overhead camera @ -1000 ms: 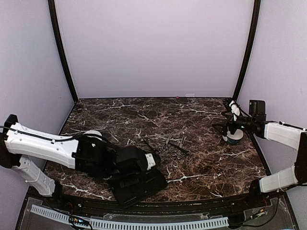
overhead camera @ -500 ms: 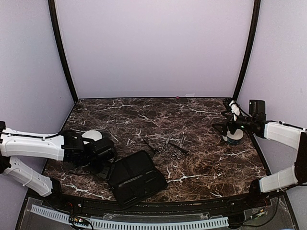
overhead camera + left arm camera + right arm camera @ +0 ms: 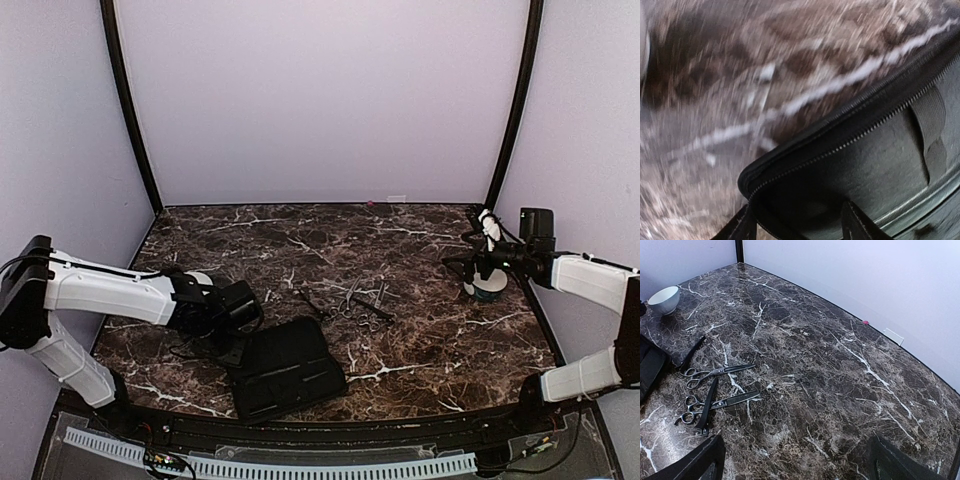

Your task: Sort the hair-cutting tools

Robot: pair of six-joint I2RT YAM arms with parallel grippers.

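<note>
Standing by the table, I see the hair-cutting tools (image 3: 358, 300) bunched mid-table on the marble, just right of the black case (image 3: 290, 368) and not touching it. From overhead they're only a silvery tangle. The right wrist view sorts it out: one pair of scissors (image 3: 715, 372) lying alone, a second pair (image 3: 735, 399) below with a dark comb (image 3: 710, 395) across it, and another comb (image 3: 692, 354) nearer the case.

Over at the far right the right gripper (image 3: 468, 263) hovers by a white bowl (image 3: 490, 290), its fingers (image 3: 697, 465) spread wide with nothing between them. The left gripper (image 3: 243, 312) is down at the case's left corner. Its own camera (blurry as anything) shows the zipper edge (image 3: 840, 145) and both fingers apart with the corner between them; whether they touch it, I can't tell. A second bowl (image 3: 664, 297) sits by the left arm.
</note>
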